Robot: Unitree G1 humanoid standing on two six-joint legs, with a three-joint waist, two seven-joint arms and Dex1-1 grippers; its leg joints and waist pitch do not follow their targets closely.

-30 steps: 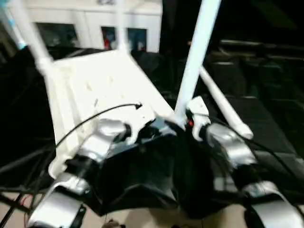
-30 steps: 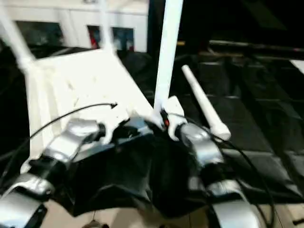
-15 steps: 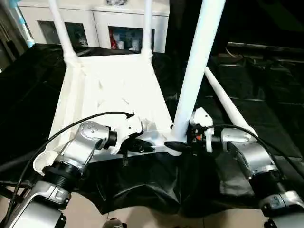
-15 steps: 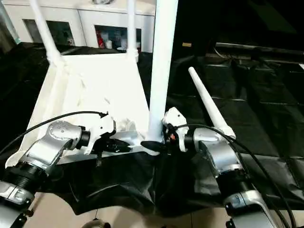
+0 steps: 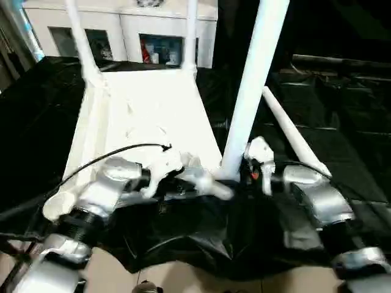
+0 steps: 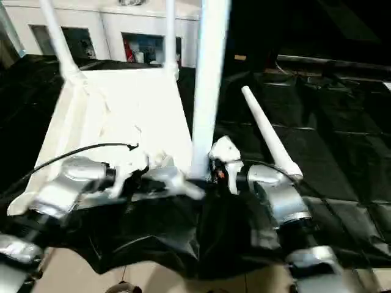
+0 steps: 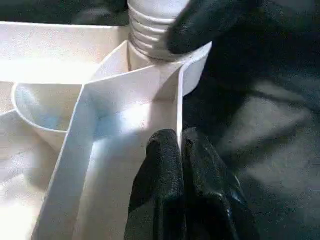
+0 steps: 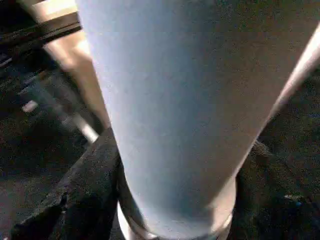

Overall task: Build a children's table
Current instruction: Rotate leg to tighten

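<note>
Tabletop (image 5: 146, 110) lies upside down on black-covered surface (image 5: 342, 152), two far legs (image 5: 79, 43) already standing.

Your left claw (image 7: 181, 150) pinched tight on thin near-edge rib; slip there lets tabletop shift.

Third leg (image 5: 250, 97) upright in near right corner socket, threads showing; crooked start risks cross-threading.

Your right claw (image 8: 170, 200) straddles leg base, grip not firm; leg may tip.

Fourth leg (image 5: 293, 137) loose on surface, close to right forearm.

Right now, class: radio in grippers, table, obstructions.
Left gripper shut on tabletop rib. Right gripper around upright near leg. Fourth leg lies loose alongside.
</note>
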